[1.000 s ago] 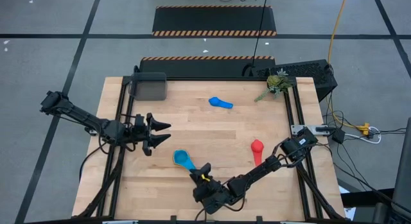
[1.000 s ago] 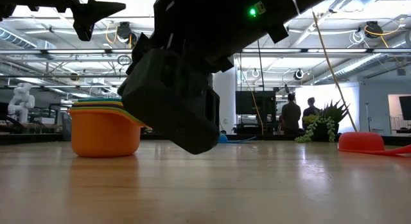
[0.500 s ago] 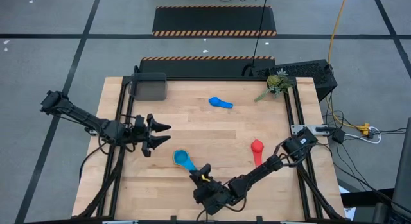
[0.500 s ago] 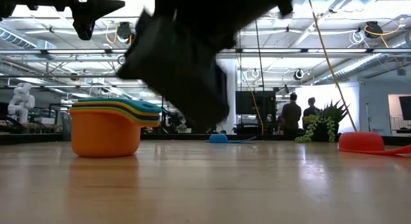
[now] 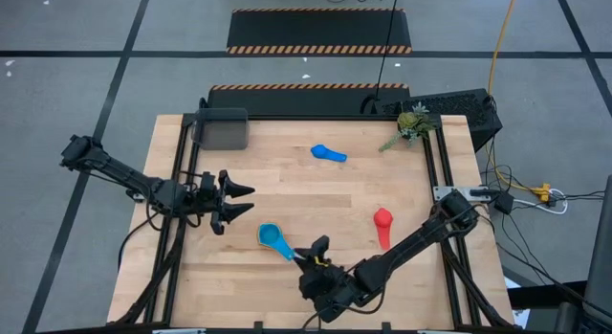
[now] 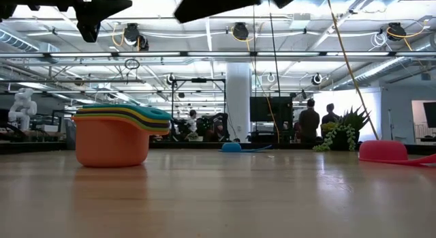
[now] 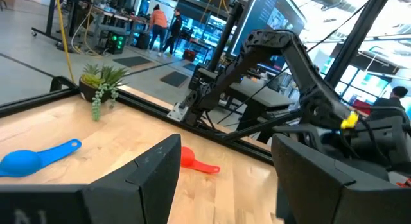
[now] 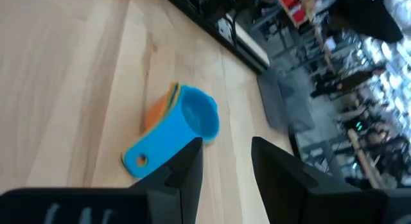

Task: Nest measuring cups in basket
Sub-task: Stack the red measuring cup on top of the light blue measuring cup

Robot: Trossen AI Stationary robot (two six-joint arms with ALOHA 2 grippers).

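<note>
Cups are small, rigid plastic scoops with flat handles; judged light, smooth and prone to sliding, so the handle or a rim wall is the sound place to pinch.

Nested stack [image 5: 274,240]: orange cup at the bottom, green, yellow and blue layers above, light blue handle pointing toward the near edge. It stands on the surface near the front, not in the basket.

Loose blue cup [image 5: 328,153]: lies alone toward the far side of the surface, well apart from the stack.

Red cup [image 5: 382,220]: lies alone on the right side, handle toward the near edge.

Basket [image 5: 221,130]: dark grey, at the far left corner; interior appears to hold nothing.

Plant sprig [image 5: 411,124]: far right corner, not part of the work.

Right tool [image 5: 318,249]: just beside the stack on its right, raised off the surface, fingers apart and holding nothing.

Left tool [image 5: 239,198]: hovers near the left edge, between basket and stack, fingers spread and empty.
</note>
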